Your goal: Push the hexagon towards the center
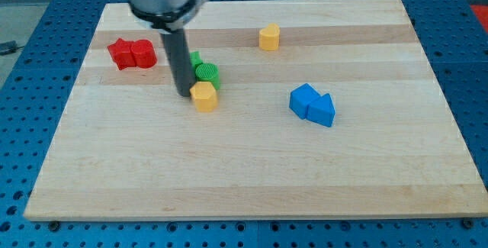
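Hexagon block in yellow [204, 95] lies left of the middle of the wooden board [252, 172], just to the view's right of my tip [184, 93], so close that I cannot tell whether they touch. By size, the board comes first, a pale plank resting on a blue pegboard table [23, 65], and no writing or label can be read on anything. Next is the dark rod [178, 57], which stands upright under its grey mount at the view's top; it is a bare rod with nothing that opens or clamps. Two blue blocks [312, 104] sit touching each other on the view's right of the middle. Two red blocks [131, 53] sit pressed together near the left edge. A green round block [206, 72] is just above the yellow hexagon, and another green block [195, 58] shows partly behind the rod. A second yellow block [268, 37] stands alone near the top edge, well apart from the rest
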